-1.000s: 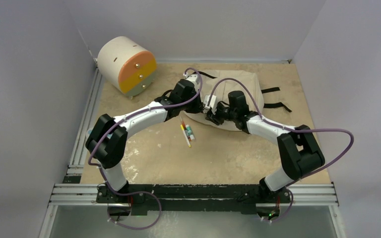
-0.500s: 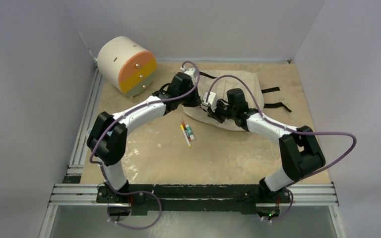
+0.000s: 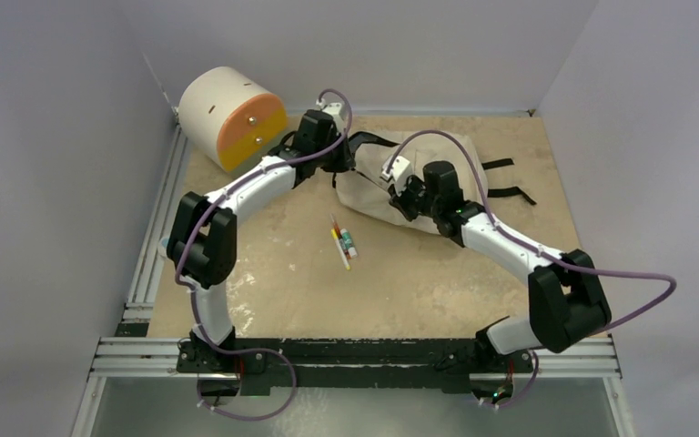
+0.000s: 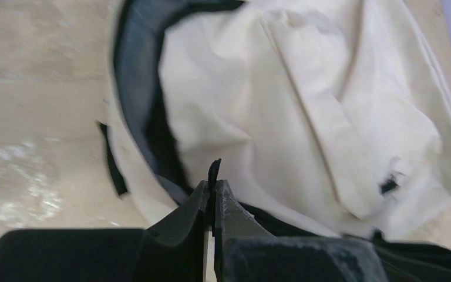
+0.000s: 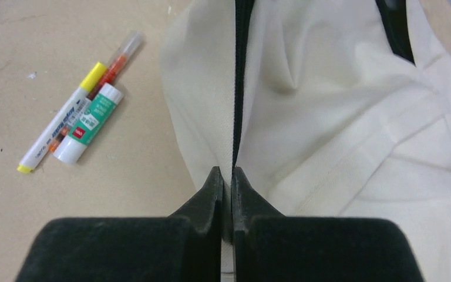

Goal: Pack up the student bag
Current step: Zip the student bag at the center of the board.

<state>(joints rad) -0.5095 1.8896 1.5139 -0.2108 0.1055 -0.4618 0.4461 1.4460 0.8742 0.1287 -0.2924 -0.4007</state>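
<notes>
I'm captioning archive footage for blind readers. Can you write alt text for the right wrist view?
The right gripper is closed on a cream bag, pinching it at its black zipper. Beside it on the table lie a marker, a pen and a glue stick.

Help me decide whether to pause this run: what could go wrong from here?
1. The left hand pinches only a small black tab at the backpack opening; it could slip free under tension.
2. The right hand clamps thin fabric at the zipper; pulling may bunch the cloth rather than open it.
3. The glue stick and yellow-capped marker lie close to the bag's edge; shifting fabric might nudge them.
</notes>
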